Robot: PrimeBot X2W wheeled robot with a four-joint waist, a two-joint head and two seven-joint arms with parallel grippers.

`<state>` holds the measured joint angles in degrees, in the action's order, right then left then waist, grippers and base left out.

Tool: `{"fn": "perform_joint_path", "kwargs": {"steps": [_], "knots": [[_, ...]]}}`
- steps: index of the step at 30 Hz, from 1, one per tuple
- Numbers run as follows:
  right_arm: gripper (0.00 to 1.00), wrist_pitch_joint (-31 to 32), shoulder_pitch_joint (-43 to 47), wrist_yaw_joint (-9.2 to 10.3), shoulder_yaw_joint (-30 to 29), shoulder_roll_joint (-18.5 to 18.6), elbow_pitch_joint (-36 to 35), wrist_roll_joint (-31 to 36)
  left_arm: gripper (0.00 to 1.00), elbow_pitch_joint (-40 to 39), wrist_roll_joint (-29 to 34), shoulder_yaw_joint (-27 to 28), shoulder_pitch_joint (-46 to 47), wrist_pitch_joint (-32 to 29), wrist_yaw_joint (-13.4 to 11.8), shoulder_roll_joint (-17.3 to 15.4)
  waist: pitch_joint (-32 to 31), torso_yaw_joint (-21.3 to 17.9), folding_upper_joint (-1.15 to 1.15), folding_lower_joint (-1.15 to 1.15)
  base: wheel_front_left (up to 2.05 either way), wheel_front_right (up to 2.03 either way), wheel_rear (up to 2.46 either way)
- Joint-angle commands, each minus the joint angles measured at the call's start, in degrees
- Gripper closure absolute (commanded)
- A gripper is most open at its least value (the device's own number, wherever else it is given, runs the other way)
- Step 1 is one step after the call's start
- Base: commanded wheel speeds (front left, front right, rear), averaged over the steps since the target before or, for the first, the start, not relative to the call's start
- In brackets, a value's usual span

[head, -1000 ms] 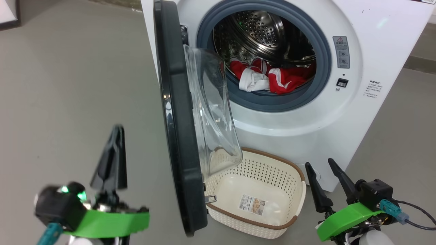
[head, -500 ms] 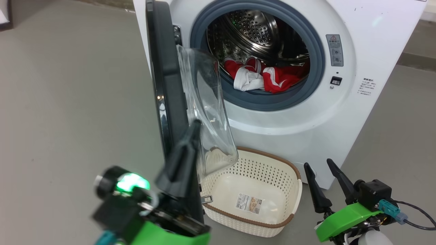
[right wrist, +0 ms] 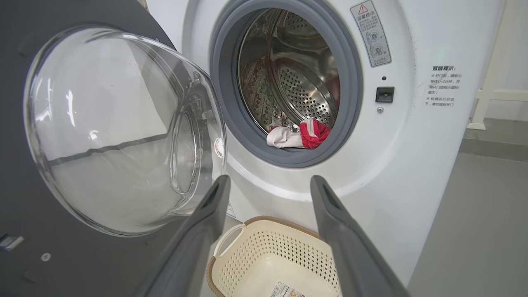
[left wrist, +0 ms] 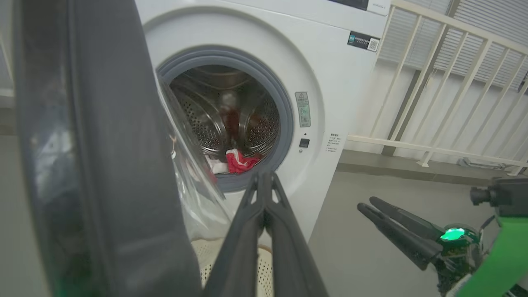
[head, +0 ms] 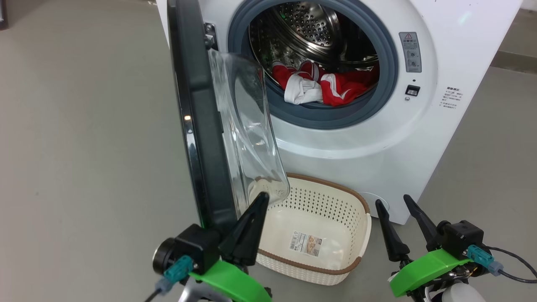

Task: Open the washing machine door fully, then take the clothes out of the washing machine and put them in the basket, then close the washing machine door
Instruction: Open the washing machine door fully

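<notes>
The washing machine [head: 419, 138] stands open, and its door [head: 197, 126] sticks out towards me edge-on, glass bowl [head: 247, 134] facing right. Red and white clothes [head: 331, 86] lie at the drum's front lip, also in the wrist views [left wrist: 239, 161] [right wrist: 305, 134]. The basket [head: 327, 184] sits on the floor under the opening with a paper label on its floor. My left gripper [head: 263, 196] is shut with nothing in it, its tip beside the bowl's lower edge, above the basket's left end. My right gripper [head: 393, 200] stands open right of the basket, fingers [right wrist: 222, 189] pointing at the machine.
Bare grey floor [head: 84, 147] stretches left of the door and right of the machine. A white railing [left wrist: 433, 82] runs behind the machine's right side. The door [left wrist: 103, 165] looms close on the left in the left wrist view.
My left gripper has swung right from outside the door, round its lower edge, to the glass side above the basket. The head camera shifted slightly. My right gripper has not moved.
</notes>
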<state>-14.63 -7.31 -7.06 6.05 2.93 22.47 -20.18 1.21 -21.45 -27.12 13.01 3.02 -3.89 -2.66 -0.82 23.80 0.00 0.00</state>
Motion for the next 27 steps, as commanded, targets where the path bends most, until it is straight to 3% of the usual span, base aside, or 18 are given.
{"fn": "perform_joint_path", "kwargs": {"steps": [1,14,27], "knots": [[0.00,-0.37,-2.23,-0.43,0.94,-0.05,-1.19,0.19,1.00,-0.22,-0.67,2.38,0.68,-0.78,-0.68,-0.28,-0.02,0.02,0.00,0.00,0.00,0.00,0.00],[0.00,-0.37,-1.74,-0.43,0.67,-0.05,-0.91,0.40,1.00,3.89,-2.84,5.84,0.17,-2.99,-3.61,-1.73,-0.03,2.23,0.00,0.00,0.00,0.00,0.00],[0.00,-0.37,-1.75,-0.43,1.61,-0.05,-0.12,0.49,1.00,1.88,-3.60,13.73,-3.63,-2.89,-9.59,-6.73,0.06,4.15,0.00,0.00,0.00,0.00,0.00]]}}
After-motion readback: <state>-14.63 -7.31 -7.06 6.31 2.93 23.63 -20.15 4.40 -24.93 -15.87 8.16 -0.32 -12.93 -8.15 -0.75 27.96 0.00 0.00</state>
